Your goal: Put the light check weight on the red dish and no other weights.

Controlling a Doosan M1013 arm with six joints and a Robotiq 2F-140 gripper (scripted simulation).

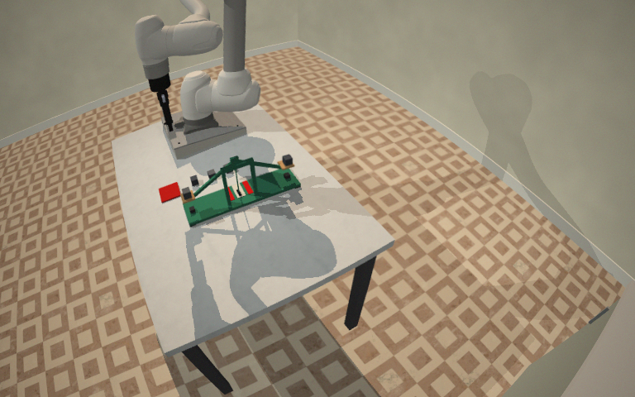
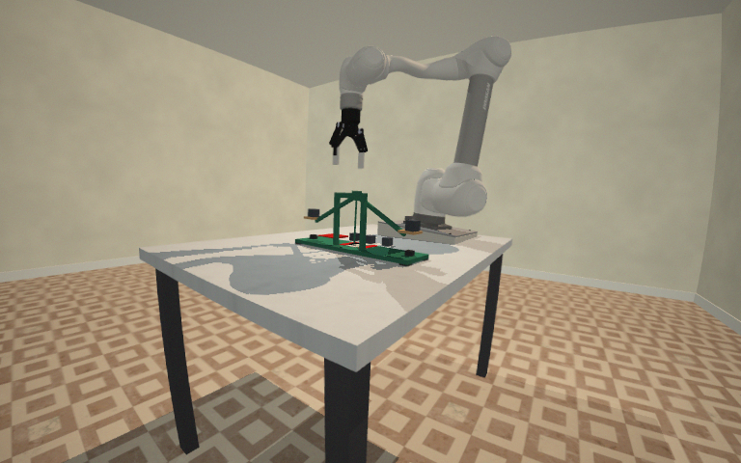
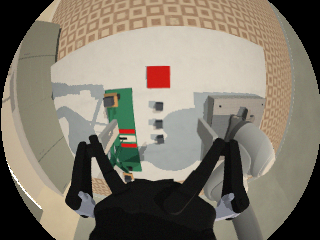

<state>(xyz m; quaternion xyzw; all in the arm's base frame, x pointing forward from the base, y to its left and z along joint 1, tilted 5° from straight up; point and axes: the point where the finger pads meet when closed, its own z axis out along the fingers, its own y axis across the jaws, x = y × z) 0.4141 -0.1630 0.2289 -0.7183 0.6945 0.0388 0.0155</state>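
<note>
The green rocker balance [image 1: 241, 196] stands mid-table with its beam level. The pan nearest the red dish is level with the other and carries a dark weight [image 1: 186, 192]. The far pan is just as high and carries another weight [image 1: 287, 159]. The pointer [image 1: 238, 189] hangs between two red fields; I cannot tell which field it is over. Three more dark weights lie in a row on the table beside the balance [image 3: 159, 122], two of them visible in the top view [image 1: 193, 179]. The flat red dish [image 1: 169, 192] lies empty and right side up. My gripper [image 2: 347, 159] is open and empty, high above the table behind the balance.
The arm's grey base plate [image 1: 206, 133] sits at the table's back edge, close behind the loose weights. Small black stops stand on both ends of the balance base [image 2: 408, 253]. The table is bounded by drop-off edges on all sides.
</note>
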